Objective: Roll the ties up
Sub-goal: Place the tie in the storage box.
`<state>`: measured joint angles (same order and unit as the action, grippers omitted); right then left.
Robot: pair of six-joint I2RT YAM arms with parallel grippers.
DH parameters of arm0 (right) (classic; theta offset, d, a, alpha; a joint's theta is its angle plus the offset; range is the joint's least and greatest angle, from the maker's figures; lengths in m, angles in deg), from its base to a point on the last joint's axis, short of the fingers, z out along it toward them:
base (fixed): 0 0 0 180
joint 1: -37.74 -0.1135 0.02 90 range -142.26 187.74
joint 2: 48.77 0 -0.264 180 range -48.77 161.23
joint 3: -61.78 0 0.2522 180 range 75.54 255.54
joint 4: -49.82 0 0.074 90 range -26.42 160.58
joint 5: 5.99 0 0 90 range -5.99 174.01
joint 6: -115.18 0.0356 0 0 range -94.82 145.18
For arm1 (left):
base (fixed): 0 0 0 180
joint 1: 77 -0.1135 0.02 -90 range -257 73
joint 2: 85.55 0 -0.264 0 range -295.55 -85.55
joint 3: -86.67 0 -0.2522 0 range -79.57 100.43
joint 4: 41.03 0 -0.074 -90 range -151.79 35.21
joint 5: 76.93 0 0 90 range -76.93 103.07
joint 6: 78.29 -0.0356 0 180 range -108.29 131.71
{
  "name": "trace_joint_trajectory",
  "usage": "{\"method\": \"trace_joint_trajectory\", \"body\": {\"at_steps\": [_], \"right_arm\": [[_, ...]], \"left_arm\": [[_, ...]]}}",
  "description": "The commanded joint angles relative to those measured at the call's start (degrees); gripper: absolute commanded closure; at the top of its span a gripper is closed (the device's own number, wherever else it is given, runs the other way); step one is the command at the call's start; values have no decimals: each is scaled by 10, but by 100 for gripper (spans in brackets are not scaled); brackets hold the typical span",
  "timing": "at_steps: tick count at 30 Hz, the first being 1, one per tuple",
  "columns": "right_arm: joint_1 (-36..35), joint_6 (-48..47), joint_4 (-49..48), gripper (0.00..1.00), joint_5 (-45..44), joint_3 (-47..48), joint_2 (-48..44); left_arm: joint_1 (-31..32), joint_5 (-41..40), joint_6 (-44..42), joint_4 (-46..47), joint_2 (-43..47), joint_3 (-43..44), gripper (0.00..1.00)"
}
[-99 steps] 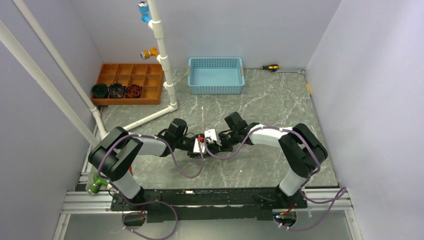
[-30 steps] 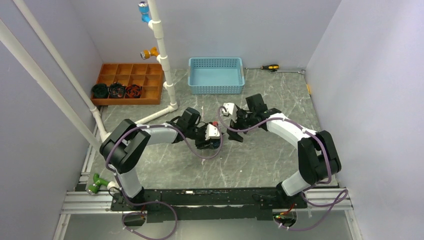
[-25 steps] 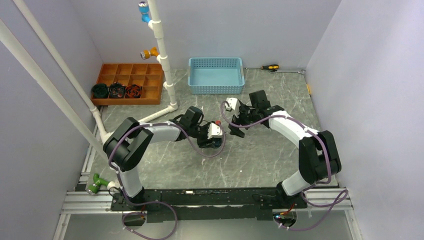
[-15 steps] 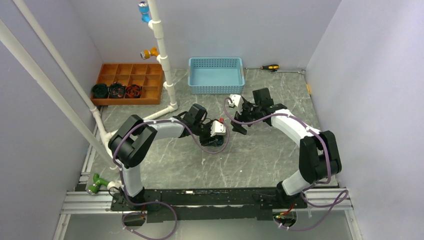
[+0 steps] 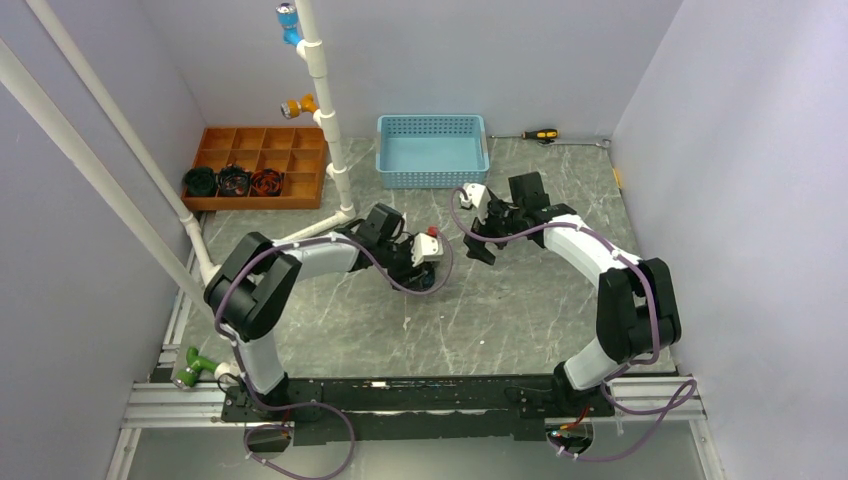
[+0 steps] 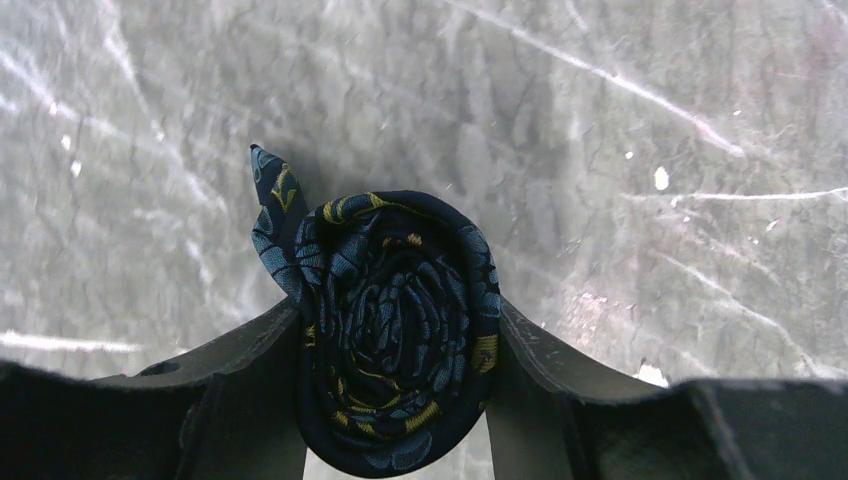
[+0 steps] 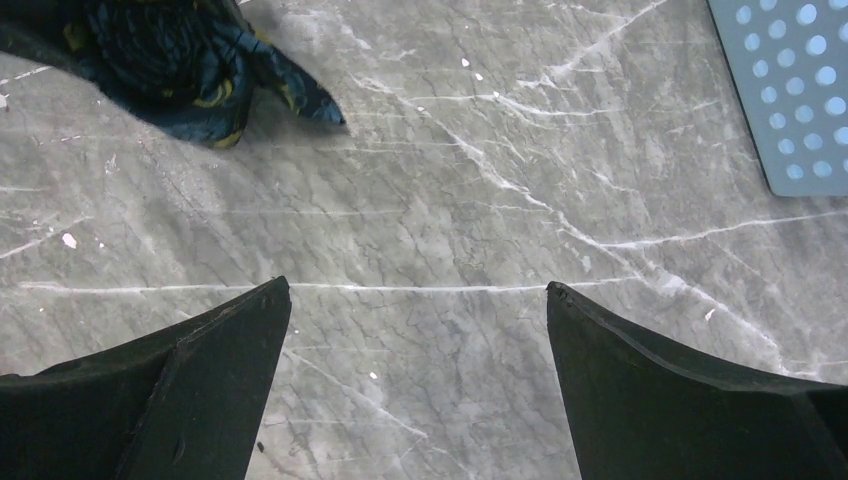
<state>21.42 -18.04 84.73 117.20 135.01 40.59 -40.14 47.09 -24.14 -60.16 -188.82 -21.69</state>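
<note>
Table (image 5: 520, 300): grey marbled top carrying everything, with both arm bases at its near edge.
Pipe frame (image 5: 325, 110): white tubing rising from the left part of the table, with a blue and an orange handle on the upright.
Left arm (image 5: 300, 262): stretched from the near-left corner toward the middle of the table.
Right arm (image 5: 600, 260): bent over from the near-right corner, wrist toward the far edge, just in front of the basket.
Basket (image 5: 433, 179): light blue and perforated, at the middle of the far edge; its corner shows at the top right of the right wrist view.
Wooden tray (image 5: 262, 203): divided into compartments, in the far-left corner; three dark coils sit in its front row (too small to tell what they are).
Left gripper (image 6: 398, 315): its two fingers are clamped on the flanks of the rolled tie.
Right gripper (image 7: 417, 288): fingers spread wide apart over bare table, holding nothing, near the tie but apart from it.
Tie (image 6: 392, 335): navy with blue and gold paisley, wound into a tight spiral about mid-table between the two wrists; its pointed end sticks out from the roll. Whether the roll touches the table cannot be told.
Screwdriver (image 5: 540, 134): lying along the far edge, just right of the basket.
</note>
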Motion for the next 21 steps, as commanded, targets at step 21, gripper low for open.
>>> {"method": "trace_joint_trajectory", "body": {"at_steps": [21], "right_arm": [[3,7,-16,0,8,14,3]], "left_arm": [[-254,-60,139,-137,127,56,100]]}}
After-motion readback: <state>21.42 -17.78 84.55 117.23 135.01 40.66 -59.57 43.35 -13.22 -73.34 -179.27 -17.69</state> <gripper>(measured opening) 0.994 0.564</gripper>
